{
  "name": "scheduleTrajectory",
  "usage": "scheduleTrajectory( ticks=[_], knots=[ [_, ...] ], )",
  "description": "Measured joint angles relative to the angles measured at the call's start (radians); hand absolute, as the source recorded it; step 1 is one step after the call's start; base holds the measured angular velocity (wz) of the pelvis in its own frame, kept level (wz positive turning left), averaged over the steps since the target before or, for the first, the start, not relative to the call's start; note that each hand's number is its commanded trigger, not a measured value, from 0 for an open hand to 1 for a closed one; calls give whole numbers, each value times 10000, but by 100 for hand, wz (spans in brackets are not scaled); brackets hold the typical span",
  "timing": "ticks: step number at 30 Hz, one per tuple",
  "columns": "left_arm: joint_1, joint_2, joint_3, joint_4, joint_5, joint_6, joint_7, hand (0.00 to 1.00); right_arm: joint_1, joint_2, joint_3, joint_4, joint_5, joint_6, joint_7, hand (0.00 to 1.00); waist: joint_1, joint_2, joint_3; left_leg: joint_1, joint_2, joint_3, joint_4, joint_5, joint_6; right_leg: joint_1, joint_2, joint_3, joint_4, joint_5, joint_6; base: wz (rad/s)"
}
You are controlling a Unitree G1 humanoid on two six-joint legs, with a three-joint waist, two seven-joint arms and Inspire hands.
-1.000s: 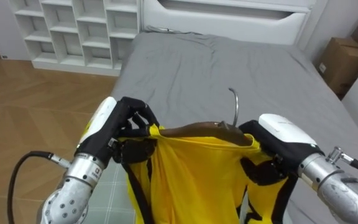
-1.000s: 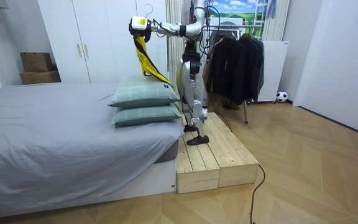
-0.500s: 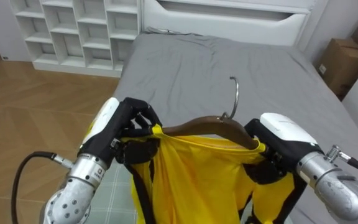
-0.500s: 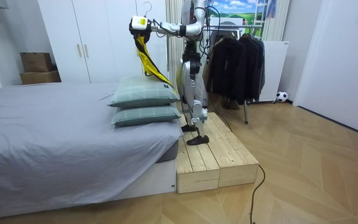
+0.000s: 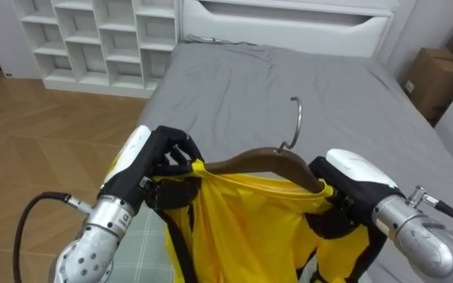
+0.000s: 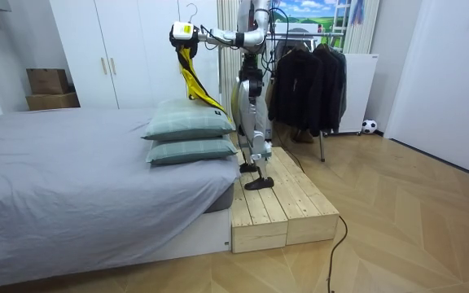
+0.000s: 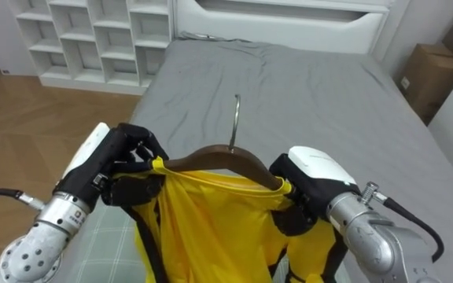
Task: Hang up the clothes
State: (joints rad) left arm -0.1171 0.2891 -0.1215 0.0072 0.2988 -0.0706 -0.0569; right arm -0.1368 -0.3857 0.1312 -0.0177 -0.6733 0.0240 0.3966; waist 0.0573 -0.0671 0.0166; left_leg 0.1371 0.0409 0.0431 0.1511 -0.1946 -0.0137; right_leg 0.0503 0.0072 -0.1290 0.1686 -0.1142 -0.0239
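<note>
A yellow garment with dark trim hangs on a brown wooden hanger with a metal hook. My left hand is shut on the hanger's left end and the cloth there. My right hand is shut on the right end. I hold both up in front of me, over the bed. In the room view I stand on a wooden platform by the bed's foot, with the garment raised above the pillows.
A grey bed lies ahead, with a white headboard. White cubby shelves stand at the left, a cardboard box at the right. Two pillows lie stacked on the bed. A clothes rack with dark jackets stands behind me.
The hanger has risen a little since a second ago, so the hook stands higher. The left hand keeps its hold; the right hand has just shut.
</note>
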Motion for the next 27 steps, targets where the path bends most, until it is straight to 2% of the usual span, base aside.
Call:
scheduleTrajectory(
  ticks=[4,6,7,8,11,14,19,27],
  knots=[
    [3,-2,0,0,0,7,0,100,4,0,0,0,0,5,70,100,1,21,0,-3,0,0,-1,0,0,0,0,-10,0,0,0,0],
    [3,-3,-3,0,8,17,0,49,4,4,-5,0,5,12,105,100,0,24,-2,-3,0,1,-1,0,0,1,-1,-9,0,0,0,0],
    [4,-3,-3,0,31,22,0,13,4,20,-9,10,8,17,136,100,-1,25,-3,-1,1,2,0,0,0,5,-1,-9,2,0,0,0],
    [4,-5,-3,0,79,23,-1,0,4,24,-9,19,10,17,157,100,-1,26,-4,1,1,2,0,0,0,6,0,-9,4,0,0,0],
    [6,-19,5,0,88,28,-1,0,10,29,-10,46,15,55,303,100,1,31,-7,4,1,2,1,0,0,7,-2,-13,8,0,0,0],
    [5,-155,13,0,-168,27,-1,0,124,25,39,62,26,201,528,100,24,67,-31,61,0,4,0,0,0,13,-10,-25,18,0,0,0],
    [7,-245,9,1,-320,27,-27,0,209,26,28,286,168,206,828,100,-17,69,-31,72,2,29,-2,0,0,20,-10,-5,26,0,0,0],
    [7,-243,13,3,-346,27,-174,0,209,25,17,285,123,206,1092,100,-33,67,-31,51,1,57,-13,0,0,16,-5,20,16,-2,2,0]
  ],
)
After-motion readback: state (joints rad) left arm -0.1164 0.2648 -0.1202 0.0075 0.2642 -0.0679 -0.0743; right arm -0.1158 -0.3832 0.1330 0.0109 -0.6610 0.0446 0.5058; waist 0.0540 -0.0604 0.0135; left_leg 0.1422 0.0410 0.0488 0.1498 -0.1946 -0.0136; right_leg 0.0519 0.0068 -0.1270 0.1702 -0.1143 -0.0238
